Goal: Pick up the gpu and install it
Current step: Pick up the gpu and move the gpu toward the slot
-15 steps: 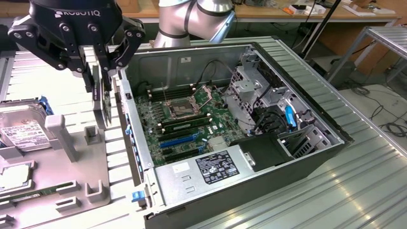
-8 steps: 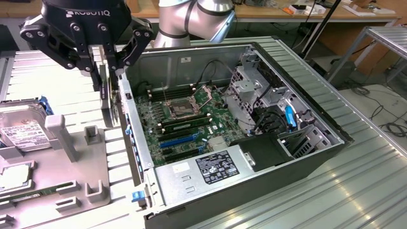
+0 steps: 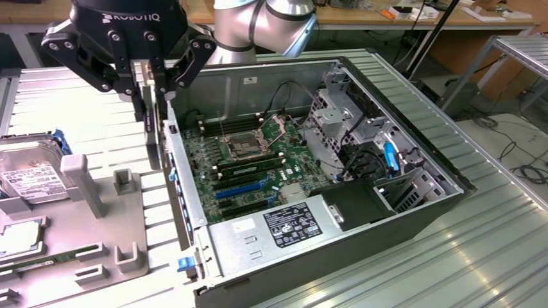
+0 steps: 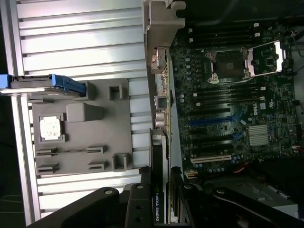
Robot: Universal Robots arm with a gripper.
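Count on record: one gripper (image 3: 153, 83) is gripping one gpu (image 3: 154, 131). One computer case (image 3: 256, 74) is lying open, holding one motherboard (image 3: 248, 170) carrying one processor socket (image 3: 244, 146), and one power supply (image 3: 274, 228). One grey holder tray (image 3: 128, 212) is carrying one hard drive (image 3: 30, 176).

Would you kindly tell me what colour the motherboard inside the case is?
The motherboard is green, clearest in the exterior view.
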